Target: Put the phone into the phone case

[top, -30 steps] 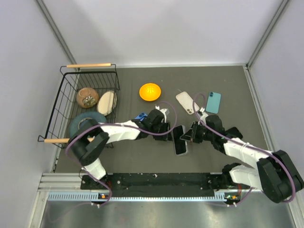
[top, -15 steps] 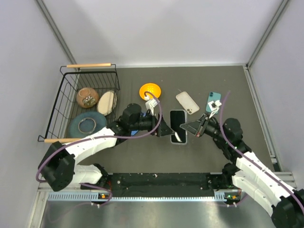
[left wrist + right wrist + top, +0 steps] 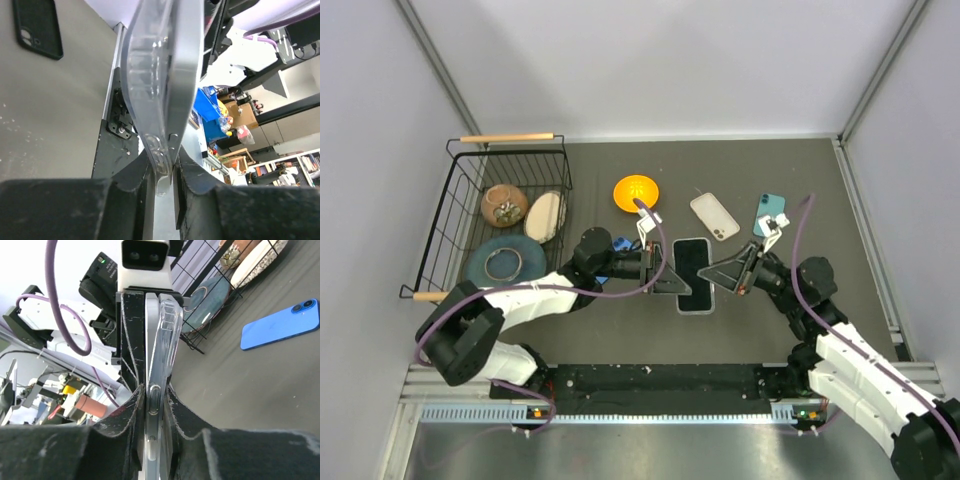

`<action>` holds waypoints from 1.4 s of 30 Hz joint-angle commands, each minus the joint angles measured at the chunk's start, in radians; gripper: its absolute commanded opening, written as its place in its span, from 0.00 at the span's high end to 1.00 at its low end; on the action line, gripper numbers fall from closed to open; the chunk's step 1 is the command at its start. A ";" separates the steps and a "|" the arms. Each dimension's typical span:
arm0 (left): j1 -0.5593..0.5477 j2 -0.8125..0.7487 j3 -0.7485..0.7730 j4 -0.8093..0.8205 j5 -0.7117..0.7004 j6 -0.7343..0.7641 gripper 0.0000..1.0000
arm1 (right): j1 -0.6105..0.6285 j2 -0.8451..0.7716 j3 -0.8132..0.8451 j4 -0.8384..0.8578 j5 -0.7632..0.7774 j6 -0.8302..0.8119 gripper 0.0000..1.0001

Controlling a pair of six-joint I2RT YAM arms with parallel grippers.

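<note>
Phone (image 3: 694, 272) and phone case (image 3: 161, 85) pinched from both sides, mid-table.
Screen faces up; clear rim shows at its 6 o'clock end; whether it is fully seated, cannot tell. Left gripper (image 3: 663, 276) at the phone's 9 o'clock, fingers narrow, clamped on the case's clear edge in the left wrist view. Right gripper (image 3: 727, 273) at 3 o'clock, fingers narrow, clamped on the case's long edge in the right wrist view. Orange bowl (image 3: 636, 193) at 11 o'clock, beige-backed phone (image 3: 714, 216) at 1, teal phone (image 3: 769, 215) at 2, wire basket (image 3: 456, 222) far off at 9.
</note>
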 commanded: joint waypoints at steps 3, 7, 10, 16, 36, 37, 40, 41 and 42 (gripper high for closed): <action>0.000 0.011 -0.003 0.106 0.062 0.010 0.90 | 0.001 -0.040 0.090 -0.118 0.005 -0.070 0.66; -0.001 0.002 -0.002 0.019 0.066 0.107 0.98 | -0.001 -0.033 0.183 -0.278 0.074 -0.141 0.61; -0.005 0.004 -0.002 -0.021 0.086 0.159 1.00 | -0.001 -0.002 0.242 -0.291 0.070 -0.136 0.60; -0.017 0.028 -0.002 -0.011 0.146 0.188 1.00 | -0.001 0.072 0.295 -0.224 0.034 -0.109 0.58; 0.012 -0.067 -0.045 -0.002 0.060 0.182 0.46 | -0.002 0.113 0.242 -0.145 -0.111 -0.124 1.00; 0.021 -0.071 -0.045 0.014 0.060 0.170 0.45 | -0.001 0.115 0.224 -0.121 -0.119 -0.116 1.00; 0.041 -0.070 -0.057 0.110 0.060 0.109 0.44 | -0.001 0.116 0.199 -0.098 -0.144 -0.107 1.00; 0.046 -0.067 -0.066 0.145 0.063 0.072 0.44 | -0.002 0.112 0.196 -0.095 -0.150 -0.107 1.00; 0.051 -0.062 -0.068 0.188 0.063 0.055 0.43 | -0.001 0.109 0.191 -0.093 -0.156 -0.107 1.00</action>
